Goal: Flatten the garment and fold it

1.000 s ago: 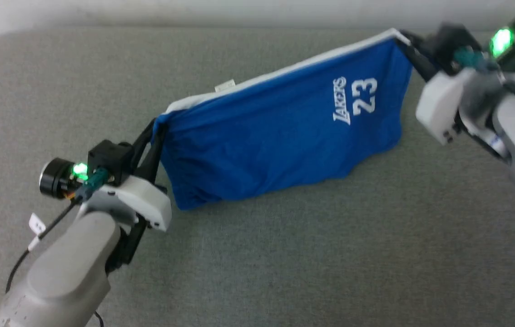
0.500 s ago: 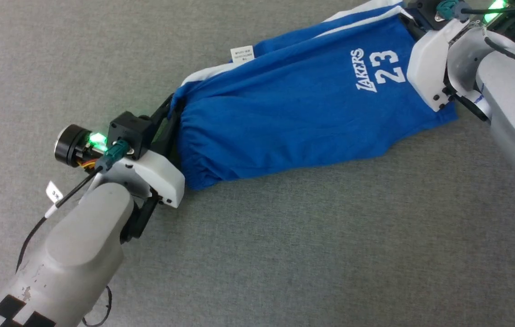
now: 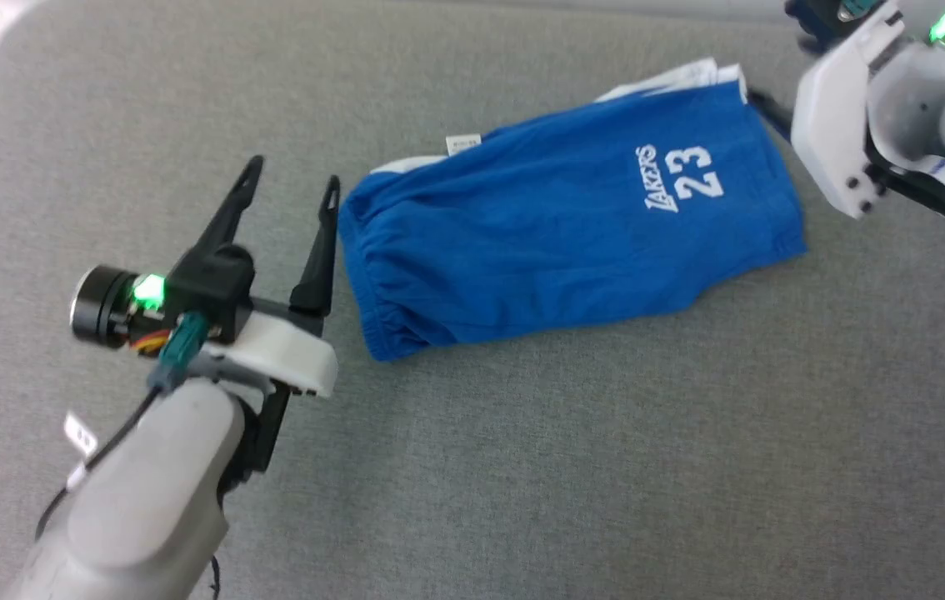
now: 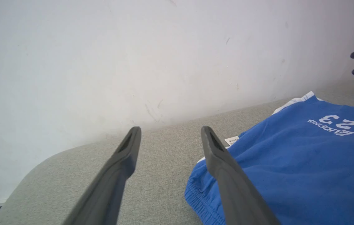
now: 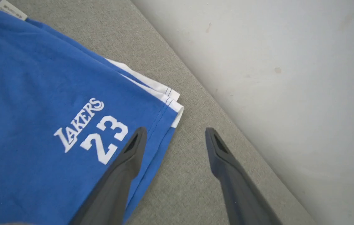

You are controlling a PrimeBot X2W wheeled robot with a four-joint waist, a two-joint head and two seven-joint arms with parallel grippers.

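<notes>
Blue shorts [image 3: 564, 233] lie flat on the grey cushion [image 3: 522, 467] in the head view, waistband left, "23" print toward the right hem. Half a second ago both grippers held them stretched; now neither does. Just beside the waistband the left gripper [image 3: 292, 173] stands spread, and the right gripper [image 3: 766, 110] sits off the far right corner.

Left wrist view: fingers splayed and empty, the waistband corner just right of them, a pale wall [image 4: 133, 62] beyond.

Right wrist view: fingers parted and empty at the hem's white-striped corner, one over cloth, one over cushion.

Flattening looks done, I judge; the fold comes next and needs fresh grips
</notes>
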